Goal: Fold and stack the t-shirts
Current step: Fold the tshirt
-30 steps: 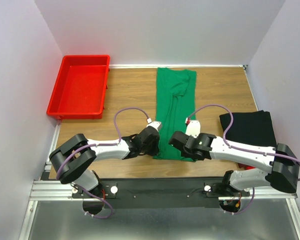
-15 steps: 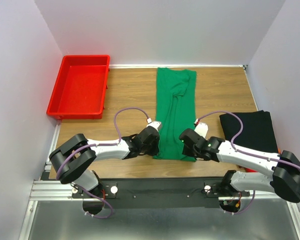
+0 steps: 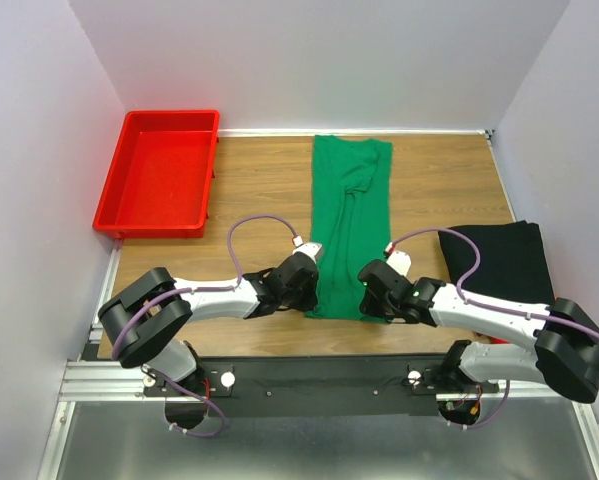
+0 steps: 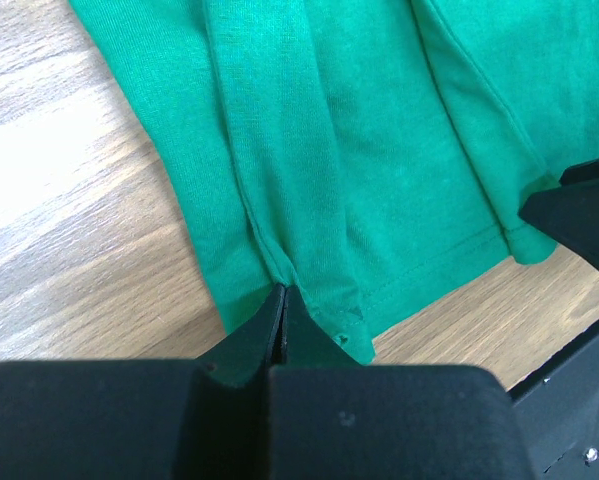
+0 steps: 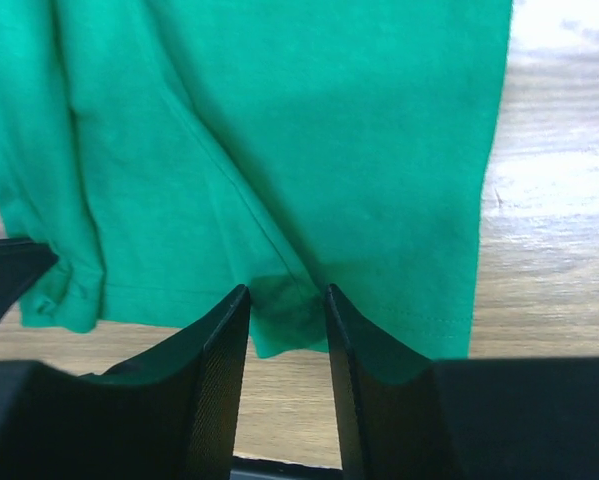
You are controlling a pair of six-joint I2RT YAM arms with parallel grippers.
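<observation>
At the near hem of the green t-shirt (image 3: 351,220), the left gripper (image 4: 282,292) has its fingers pressed together on the hem's left corner. The right gripper (image 5: 287,292) stands spread, its fingers straddling a puckered bit of hem toward the right corner. A folded black t-shirt (image 3: 499,255) lies to the right of that near end, apart from it. The green t-shirt, folded into a narrow strip on the wooden table (image 3: 259,180), runs lengthwise straight away from the arms, hem near and neck end far, and to its far left sits a red tray (image 3: 149,228) with only its own red floor showing.
</observation>
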